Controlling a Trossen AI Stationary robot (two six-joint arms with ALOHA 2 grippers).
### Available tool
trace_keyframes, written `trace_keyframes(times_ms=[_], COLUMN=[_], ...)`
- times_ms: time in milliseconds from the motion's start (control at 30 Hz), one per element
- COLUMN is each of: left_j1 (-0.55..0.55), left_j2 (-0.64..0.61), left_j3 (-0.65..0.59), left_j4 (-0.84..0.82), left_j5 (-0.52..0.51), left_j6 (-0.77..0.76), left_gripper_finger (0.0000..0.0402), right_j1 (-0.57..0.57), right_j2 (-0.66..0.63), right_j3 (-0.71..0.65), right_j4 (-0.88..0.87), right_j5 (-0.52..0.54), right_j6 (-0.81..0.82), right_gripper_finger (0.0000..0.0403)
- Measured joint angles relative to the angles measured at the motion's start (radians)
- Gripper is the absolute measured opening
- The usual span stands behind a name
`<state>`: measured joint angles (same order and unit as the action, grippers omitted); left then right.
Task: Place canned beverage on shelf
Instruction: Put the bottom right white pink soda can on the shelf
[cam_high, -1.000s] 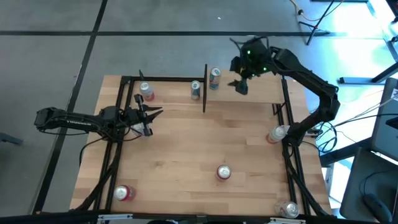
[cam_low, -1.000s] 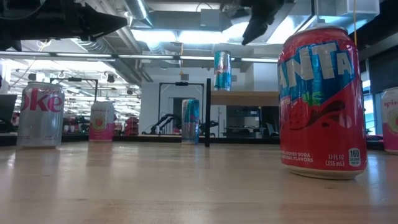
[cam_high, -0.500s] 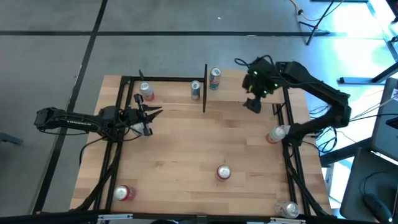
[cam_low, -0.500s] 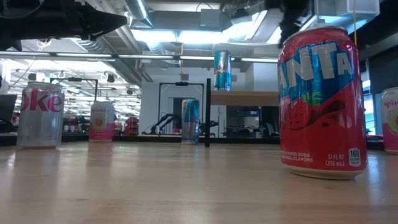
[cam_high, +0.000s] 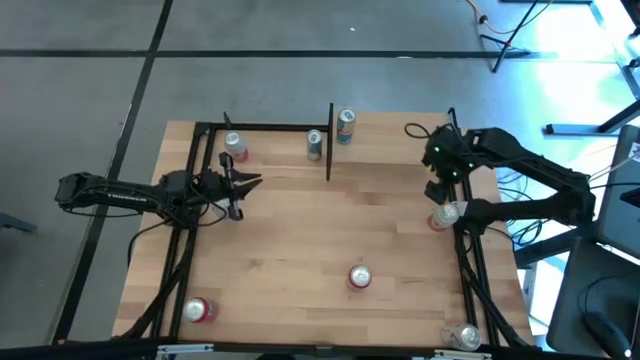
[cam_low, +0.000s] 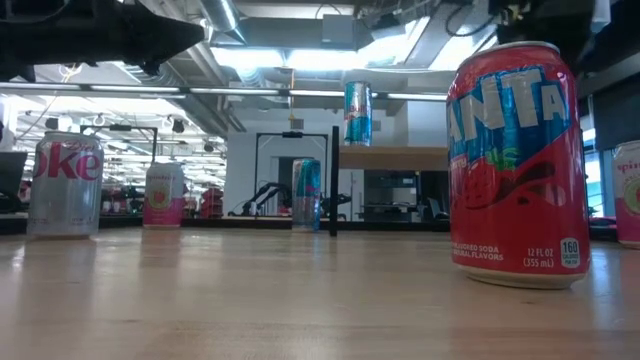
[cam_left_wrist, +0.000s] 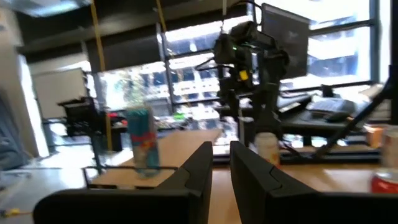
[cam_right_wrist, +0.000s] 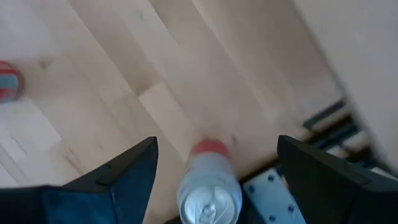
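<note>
The right gripper (cam_high: 437, 186) hangs over the right edge of the large light-wood tabletop (cam_high: 330, 235), its two dark fingers (cam_right_wrist: 118, 180) spread wide with nothing between them, and straight below it stands a silver-topped can with a red band (cam_right_wrist: 209, 184), close to the black frame rail at the table's side. Off at the far edge, the blue and silver canned beverage (cam_high: 345, 126) stands upright on the small raised light-wood shelf with black metal posts (cam_high: 400, 135), just beyond a tall black post (cam_high: 329, 140); from table height that can (cam_low: 357, 113) shows up above the others on the shelf board. Beside the post, down on the tabletop, is another slim blue and silver can (cam_high: 314, 145), and further left a pink and white can (cam_high: 234, 147). The left gripper (cam_high: 245, 185) waits high over the table's left side, pointing inward, its fingers (cam_left_wrist: 252, 174) nearly together with only a narrow gap and nothing held. Nearer the front sit a red soda can (cam_high: 359, 277) at the middle, a second red can (cam_high: 197, 310) at the front left, and a silver can (cam_high: 464, 336) at the front right.
</note>
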<state>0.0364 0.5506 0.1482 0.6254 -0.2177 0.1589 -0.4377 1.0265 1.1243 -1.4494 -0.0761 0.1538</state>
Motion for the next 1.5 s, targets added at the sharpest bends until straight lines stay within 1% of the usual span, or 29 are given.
trace_keyframes(times_ms=[100, 267, 333, 433, 733, 1100, 1267, 1500], left_j1=[-0.001, -0.001, -0.001, -0.001, -0.001, -0.001, -0.001, -0.001], left_j2=[0.000, 0.000, 0.000, 0.000, 0.000, 0.000, 0.000, 0.000], left_j3=[0.000, 0.000, 0.000, 0.000, 0.000, 0.000, 0.000, 0.000], left_j4=[-0.035, -0.041, -0.041, -0.042, -0.042, -0.041, -0.041, -0.041], left_j5=[0.024, 0.023, 0.023, 0.023, 0.025, 0.025, 0.025, 0.025], left_j6=[-0.005, -0.049, -0.053, -0.053, -0.052, -0.052, -0.052, -0.053], left_gripper_finger=[0.0048, 0.0048, 0.0048, 0.0048, 0.0048, 0.0048, 0.0048, 0.0048], right_j1=[0.000, 0.000, 0.000, 0.000, -0.001, -0.001, 0.000, 0.000], right_j2=[-0.038, -0.080, -0.092, -0.095, -0.095, -0.091, -0.046, 0.088], right_j3=[-0.053, -0.131, -0.163, -0.203, -0.298, -0.315, -0.315, -0.315], right_j4=[-0.001, -0.047, -0.050, -0.050, -0.044, -0.026, -0.024, -0.025], right_j5=[-0.009, -0.007, -0.024, -0.048, -0.048, -0.055, -0.056, -0.074], right_j6=[0.046, 0.112, 0.138, 0.163, 0.214, 0.216, 0.241, 0.253], right_gripper_finger=[0.0312, 0.0312, 0.0312, 0.0312, 0.0312, 0.0312, 0.0312, 0.0312])
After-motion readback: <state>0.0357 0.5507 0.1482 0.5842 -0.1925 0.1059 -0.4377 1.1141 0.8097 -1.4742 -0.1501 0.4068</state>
